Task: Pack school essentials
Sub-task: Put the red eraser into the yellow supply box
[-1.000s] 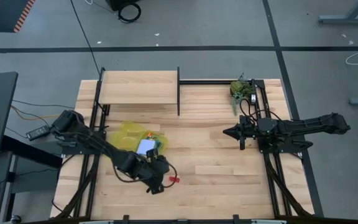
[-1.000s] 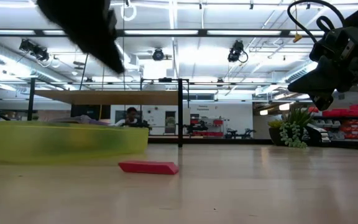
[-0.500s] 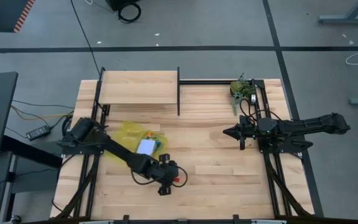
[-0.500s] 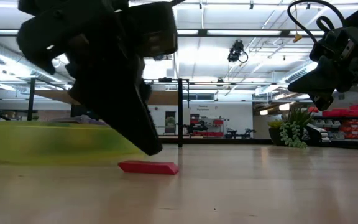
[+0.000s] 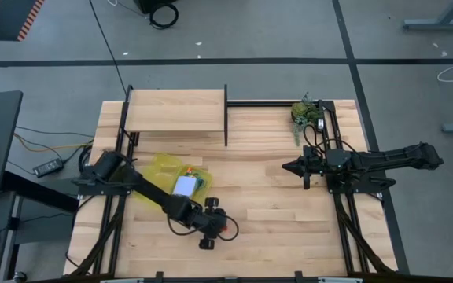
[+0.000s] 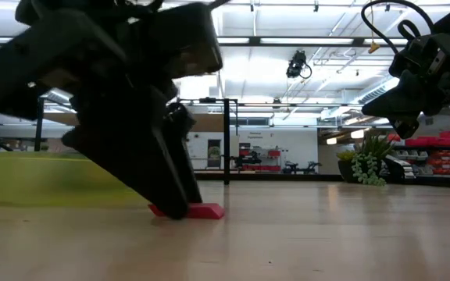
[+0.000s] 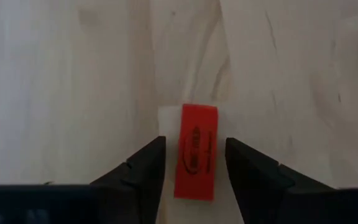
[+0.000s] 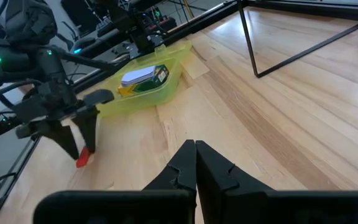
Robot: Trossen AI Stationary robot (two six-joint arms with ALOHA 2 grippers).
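Beyond the table, a grey floor crossed by dark tape lines is seen from above, and the low view shows a wide hall with bright ceiling strip lights and red shelving at the far right. A light wooden table (image 5: 274,212) with plank joints fills the middle of the high view; a raised wooden shelf (image 5: 175,110) on a thin black frame is set along its far edge. A dark green leafy clump (image 5: 307,112) is placed at the far right corner.

Left of centre, a yellow translucent pouch (image 5: 167,177) lies on the wood, with a pale blue square note pad (image 5: 184,185) and a yellow-green crayon box (image 8: 159,75) inside it. The left arm is stretched from the table's left side past the pouch toward the near edge. The left gripper (image 7: 194,163) is lowered to the wood with its fingers (image 7: 145,165) spread on either side of the tiny red eraser (image 7: 196,151), which lies flat on the table near the pouch; narrow gaps are visible on both sides, so it is not pinched. The right gripper (image 8: 195,163) is held above the right half of the table, well apart from the eraser, with its fingers pressed together.
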